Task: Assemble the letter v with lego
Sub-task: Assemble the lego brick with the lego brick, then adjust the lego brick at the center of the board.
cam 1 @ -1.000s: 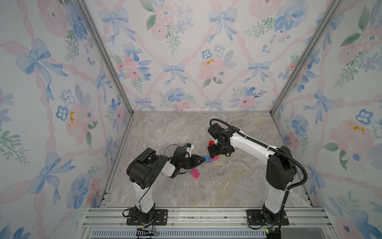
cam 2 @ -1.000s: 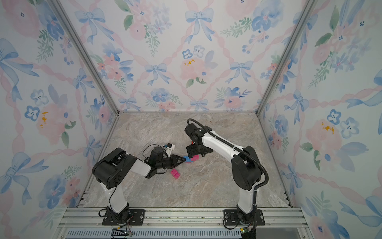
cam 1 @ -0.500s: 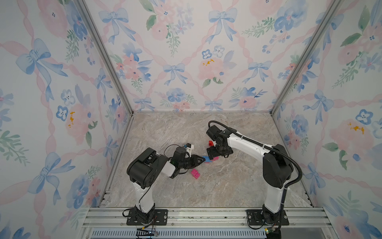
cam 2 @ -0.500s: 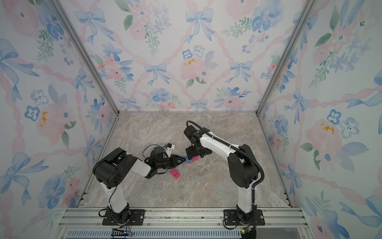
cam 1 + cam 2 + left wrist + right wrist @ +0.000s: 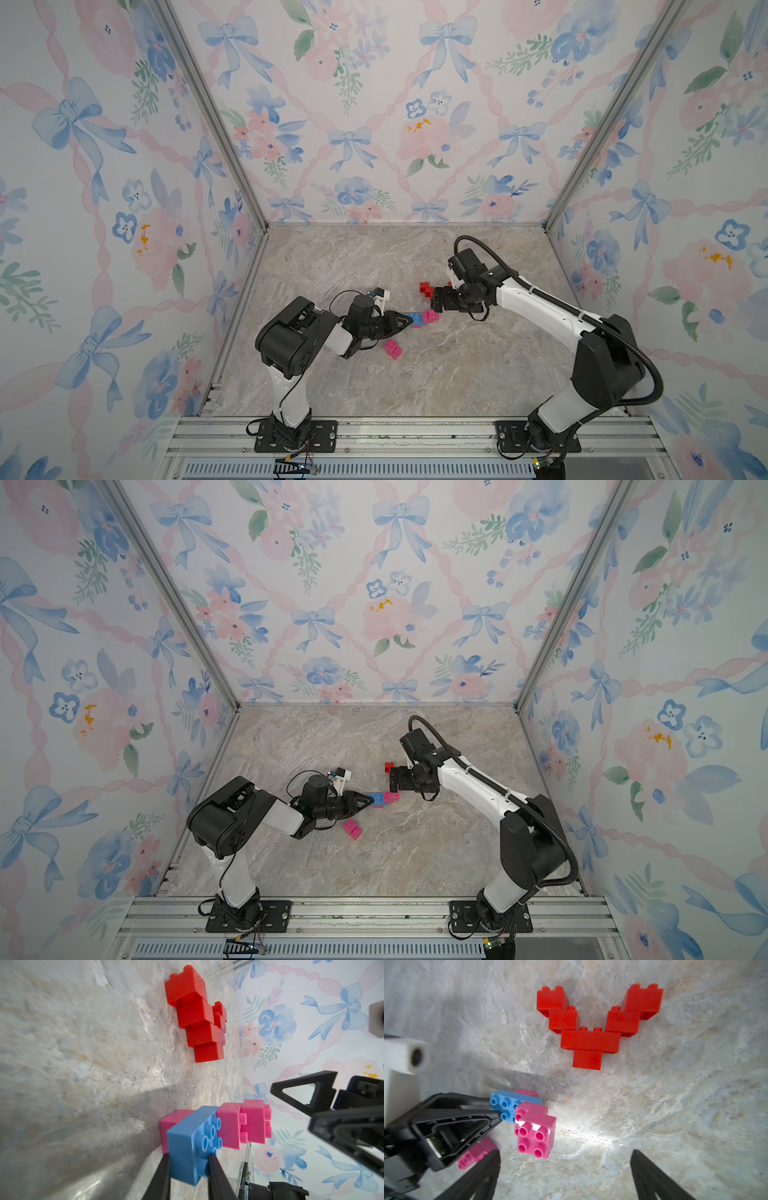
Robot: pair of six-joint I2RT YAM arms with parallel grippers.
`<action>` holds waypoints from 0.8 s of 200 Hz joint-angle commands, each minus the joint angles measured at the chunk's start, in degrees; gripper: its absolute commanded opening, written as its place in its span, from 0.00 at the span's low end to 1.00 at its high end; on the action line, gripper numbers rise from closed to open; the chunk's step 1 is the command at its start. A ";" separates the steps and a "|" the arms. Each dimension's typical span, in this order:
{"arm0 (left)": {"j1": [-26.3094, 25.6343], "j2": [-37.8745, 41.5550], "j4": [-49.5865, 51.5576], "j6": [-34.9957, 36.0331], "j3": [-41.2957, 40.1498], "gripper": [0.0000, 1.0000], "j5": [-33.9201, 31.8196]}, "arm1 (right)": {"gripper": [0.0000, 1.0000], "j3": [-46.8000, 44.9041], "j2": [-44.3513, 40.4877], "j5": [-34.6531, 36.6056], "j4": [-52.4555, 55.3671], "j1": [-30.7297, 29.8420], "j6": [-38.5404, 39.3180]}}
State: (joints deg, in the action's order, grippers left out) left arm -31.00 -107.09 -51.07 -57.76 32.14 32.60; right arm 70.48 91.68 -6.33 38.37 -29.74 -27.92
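Your left gripper [image 5: 188, 1156] stays clenched on the blue brick [image 5: 187, 1138]; your right gripper [image 5: 564, 1152], released, leaves the pink brick [image 5: 536, 1136] seemingly joined to it.

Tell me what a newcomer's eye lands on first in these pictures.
A red V of lego lies flat on the marble table, farther from the arms' bases than the other bricks. Near it the left gripper has its jaws shut on a blue brick joined to pink bricks, and the right gripper hovers open beside them.
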 commanded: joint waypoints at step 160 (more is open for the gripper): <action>0.35 -1.00 5.01 0.45 -1.03 0.42 -1.34 | 0.69 -3.09 12.56 -18.01 -14.93 -0.23 -3.69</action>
State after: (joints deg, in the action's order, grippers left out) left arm -30.98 -107.11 -50.09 -57.74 32.14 32.32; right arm 66.92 102.41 -23.81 24.36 -29.47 -32.47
